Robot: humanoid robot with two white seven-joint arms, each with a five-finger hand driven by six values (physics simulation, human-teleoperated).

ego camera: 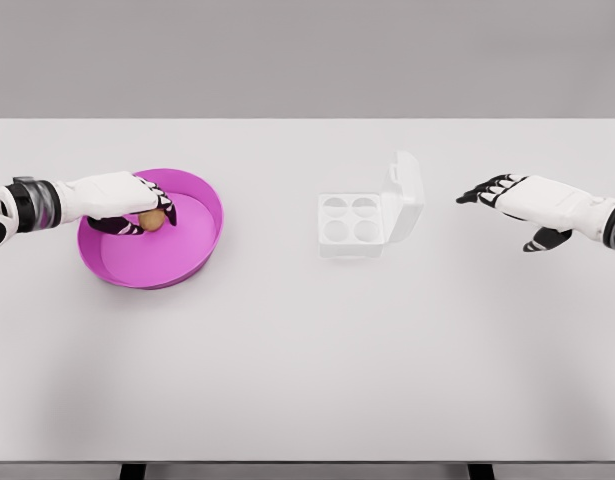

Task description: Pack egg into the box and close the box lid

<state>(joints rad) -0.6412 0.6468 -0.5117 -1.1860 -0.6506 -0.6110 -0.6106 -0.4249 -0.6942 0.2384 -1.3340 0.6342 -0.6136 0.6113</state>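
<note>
Head view. Table (pixel 287 380): white, bearing all items.
Bowl (pixel 187 262): magenta, at 9 o'clock of table centre.
Egg (pixel 152 219): brown, inside the bowl near its middle.
Left hand (pixel 122 200): over the bowl, fingers (pixel 163 196) curled about the egg, touching it.
Box (pixel 350 224): white, four empty cups, lid (pixel 405 196) raised at its 3 o'clock side.
Right hand (pixel 517 205): at 3 o'clock of the box, well apart, fingers spread, holding nothing.
</note>
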